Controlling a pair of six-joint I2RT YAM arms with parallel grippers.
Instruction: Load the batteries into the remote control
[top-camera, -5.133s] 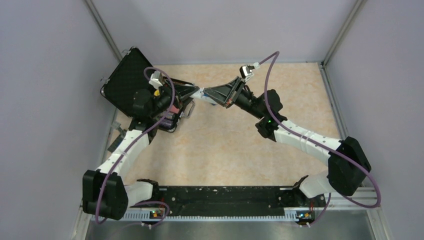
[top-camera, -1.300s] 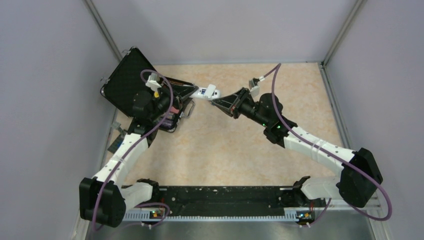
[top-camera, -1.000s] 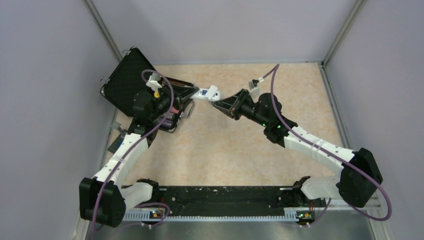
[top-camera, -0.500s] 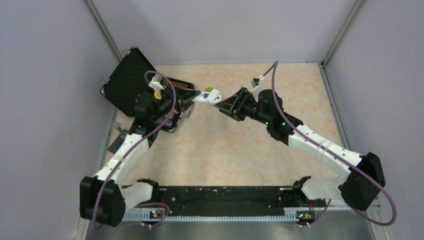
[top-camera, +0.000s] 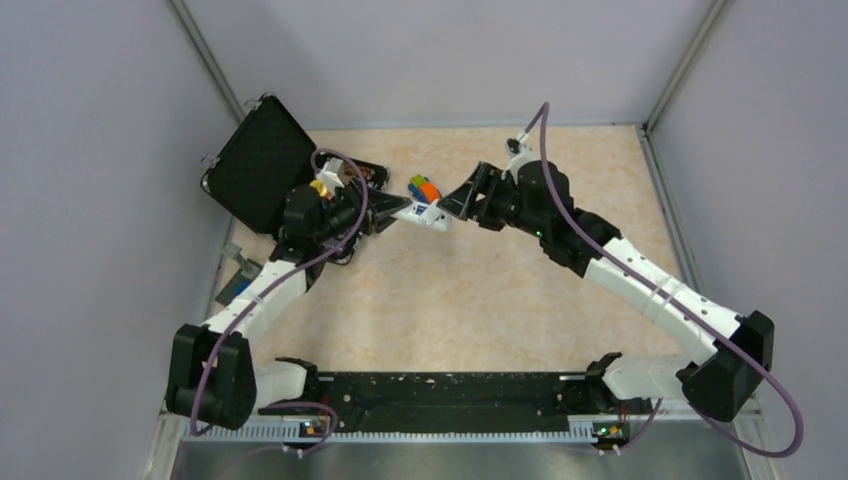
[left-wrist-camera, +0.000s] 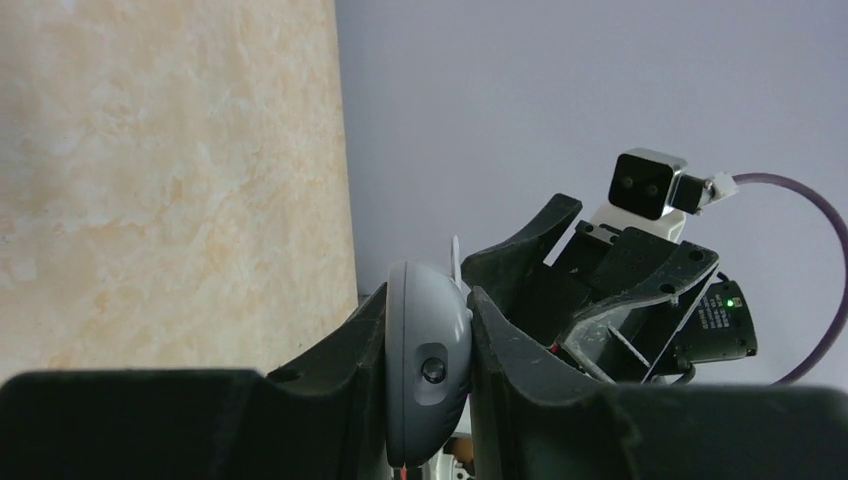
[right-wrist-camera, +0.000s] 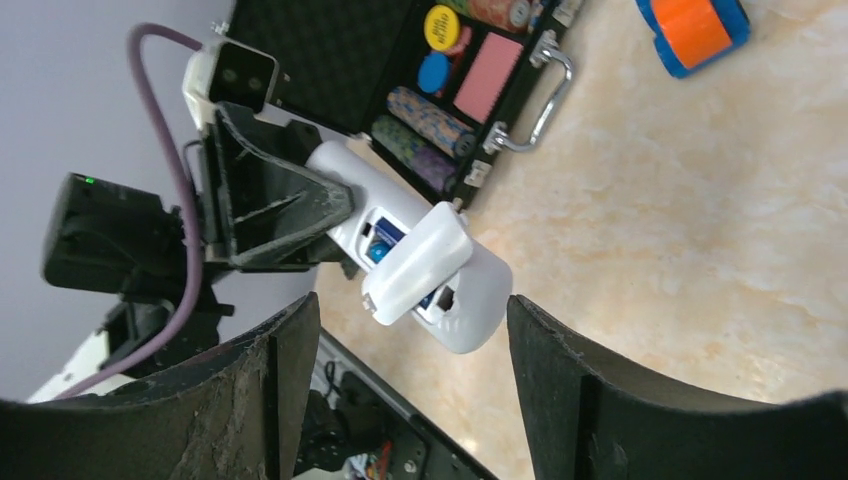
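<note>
The left pincer (top-camera: 385, 213) grips the white remote control (right-wrist-camera: 478, 295) tight. The right pincer (right-wrist-camera: 410, 320) is wide apart beside it, holding nothing.

I record white link shells and black joint housings on the left arm (top-camera: 255, 295) and right arm (top-camera: 650, 285). A purple cable (left-wrist-camera: 785, 180) loops along each; a green light (left-wrist-camera: 729, 302) glows on the right wrist housing.
</note>
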